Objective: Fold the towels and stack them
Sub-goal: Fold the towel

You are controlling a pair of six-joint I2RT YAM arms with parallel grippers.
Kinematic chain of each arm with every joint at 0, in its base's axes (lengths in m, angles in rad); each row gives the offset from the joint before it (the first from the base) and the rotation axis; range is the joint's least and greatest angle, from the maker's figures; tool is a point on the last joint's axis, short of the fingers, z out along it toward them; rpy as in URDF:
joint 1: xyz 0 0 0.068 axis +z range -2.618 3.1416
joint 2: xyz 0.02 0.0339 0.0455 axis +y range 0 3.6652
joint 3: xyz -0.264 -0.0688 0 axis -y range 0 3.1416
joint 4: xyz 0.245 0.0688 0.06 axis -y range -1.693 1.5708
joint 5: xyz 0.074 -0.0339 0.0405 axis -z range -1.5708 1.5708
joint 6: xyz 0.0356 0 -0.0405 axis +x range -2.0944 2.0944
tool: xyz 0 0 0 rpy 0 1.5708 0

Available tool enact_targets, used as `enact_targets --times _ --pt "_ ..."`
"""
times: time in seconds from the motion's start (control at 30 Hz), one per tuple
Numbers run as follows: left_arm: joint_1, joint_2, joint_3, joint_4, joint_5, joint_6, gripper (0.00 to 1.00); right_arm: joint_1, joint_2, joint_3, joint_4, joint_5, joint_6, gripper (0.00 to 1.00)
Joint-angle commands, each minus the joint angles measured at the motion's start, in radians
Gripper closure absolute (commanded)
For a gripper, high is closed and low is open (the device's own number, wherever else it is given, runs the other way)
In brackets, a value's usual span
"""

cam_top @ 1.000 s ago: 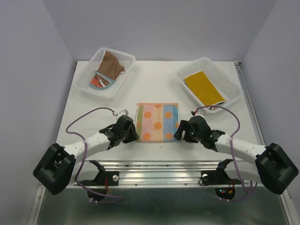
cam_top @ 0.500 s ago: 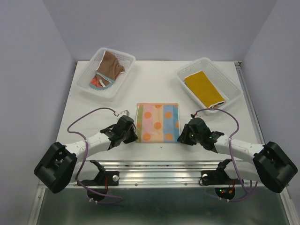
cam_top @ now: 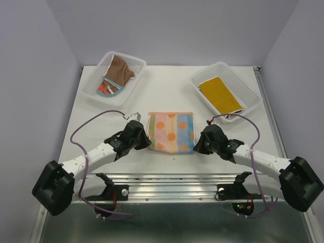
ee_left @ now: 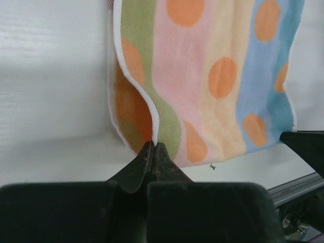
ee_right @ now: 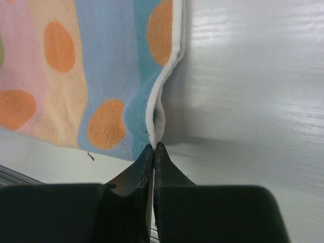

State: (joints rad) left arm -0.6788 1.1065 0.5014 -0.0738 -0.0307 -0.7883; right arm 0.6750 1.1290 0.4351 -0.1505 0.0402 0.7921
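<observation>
I see spotted towel (cam_top: 171,132) lying between both grippers, near corners lifted. Left gripper (ee_left: 153,147) clamped on its near-left corner. Right gripper (ee_right: 153,148) clamped on near-right corner. Brown towel (cam_top: 121,70) in left basket (cam_top: 90,86), far-left of spotted towel. Yellow towel (cam_top: 219,94) in right basket (cam_top: 238,76), far-right.

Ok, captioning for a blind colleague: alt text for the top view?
The left claw and right claw each pinch a near corner of a striped, orange-dotted towel mid-table. Behind, the left basket holds crumpled cloths; the right basket a flat mustard towel.
</observation>
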Motion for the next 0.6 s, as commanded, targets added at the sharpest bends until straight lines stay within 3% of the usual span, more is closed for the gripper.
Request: enact_targets --times 0.0,0.37,0.57 --pt "-0.002 0.013 0.101 -0.015 -0.066 0.032 1.0 0.008 0.006 0.131 -0.04 0.115 -0.034 0.99" --pt "0.071 0.191 0.351 -0.075 -0.161 0.077 1.0 -0.031 0.179 0.367 -0.041 0.269 -0.094 0.99" --pt "0.151 0.277 0.428 -0.072 -0.161 0.086 1.0 -0.077 0.293 0.473 -0.014 0.251 -0.129 0.99"
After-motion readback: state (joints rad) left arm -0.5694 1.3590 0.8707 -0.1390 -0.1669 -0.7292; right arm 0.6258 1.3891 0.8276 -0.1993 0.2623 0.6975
